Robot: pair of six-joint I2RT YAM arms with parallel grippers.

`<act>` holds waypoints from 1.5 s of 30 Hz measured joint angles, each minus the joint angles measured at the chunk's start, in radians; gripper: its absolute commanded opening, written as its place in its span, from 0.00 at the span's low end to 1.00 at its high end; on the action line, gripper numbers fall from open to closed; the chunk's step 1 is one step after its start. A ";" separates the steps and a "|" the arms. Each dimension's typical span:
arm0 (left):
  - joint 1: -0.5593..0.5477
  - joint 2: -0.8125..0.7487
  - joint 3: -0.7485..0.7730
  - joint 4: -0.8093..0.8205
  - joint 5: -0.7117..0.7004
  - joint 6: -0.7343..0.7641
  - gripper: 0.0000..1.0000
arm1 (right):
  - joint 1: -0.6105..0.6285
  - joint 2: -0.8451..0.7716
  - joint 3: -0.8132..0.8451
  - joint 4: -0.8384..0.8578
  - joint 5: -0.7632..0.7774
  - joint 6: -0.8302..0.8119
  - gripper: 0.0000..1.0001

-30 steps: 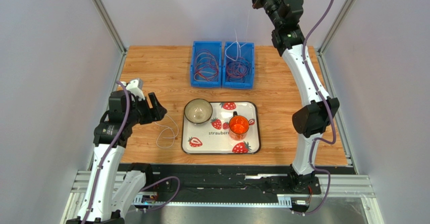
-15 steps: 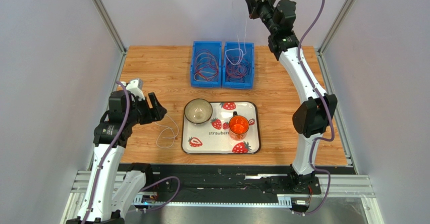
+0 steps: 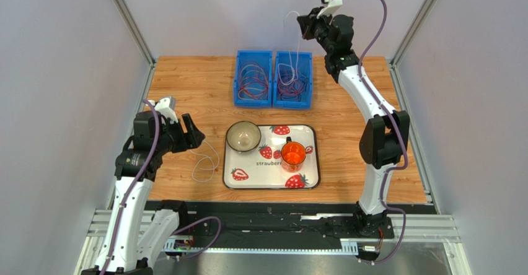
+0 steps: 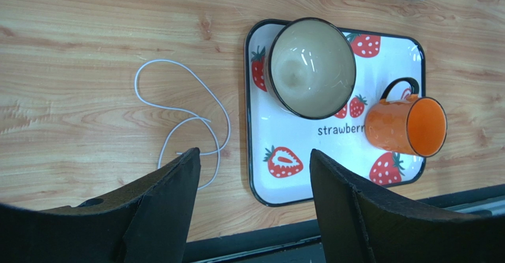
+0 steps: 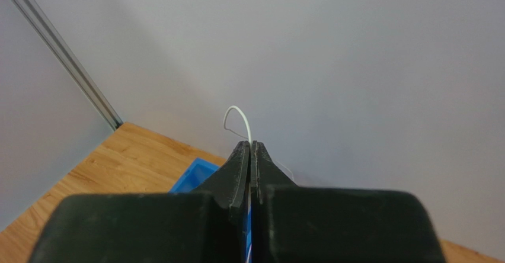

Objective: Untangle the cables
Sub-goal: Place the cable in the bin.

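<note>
Tangled red and dark cables lie coiled in two blue bins, the left bin (image 3: 253, 78) and the right bin (image 3: 293, 80), at the back of the table. My right gripper (image 3: 303, 25) hangs high above the right bin, shut on a thin white cable (image 3: 296, 52) that trails down into it. In the right wrist view the jaws (image 5: 250, 146) are pressed together, with the white cable (image 5: 237, 114) looping out above the tips. Another white cable (image 3: 206, 161) (image 4: 178, 115) lies loose on the wood left of the tray. My left gripper (image 3: 192, 132) (image 4: 253, 156) hovers open near it, holding nothing.
A strawberry-print tray (image 3: 310, 174) (image 4: 278, 183) sits at the table's centre front, carrying a beige bowl (image 3: 243, 136) (image 4: 311, 67) and an orange mug (image 3: 293, 154) (image 4: 406, 127). Grey walls with metal posts close in the table on three sides.
The right arm has lowered and drawn slightly left with the white cable still pinched, so the strand hangs slacker. The left arm has not moved.
</note>
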 measured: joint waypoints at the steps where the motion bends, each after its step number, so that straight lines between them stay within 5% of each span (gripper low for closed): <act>1: 0.000 0.000 0.000 0.000 0.000 0.000 0.76 | 0.000 0.000 -0.025 0.002 0.000 0.008 0.00; 29: 0.000 -0.009 0.000 0.000 0.001 0.000 0.75 | -0.010 0.002 -0.346 0.052 0.083 0.017 0.00; 45: 0.000 -0.010 0.000 0.000 0.001 0.000 0.75 | -0.033 0.086 -0.320 -0.065 0.283 -0.007 0.00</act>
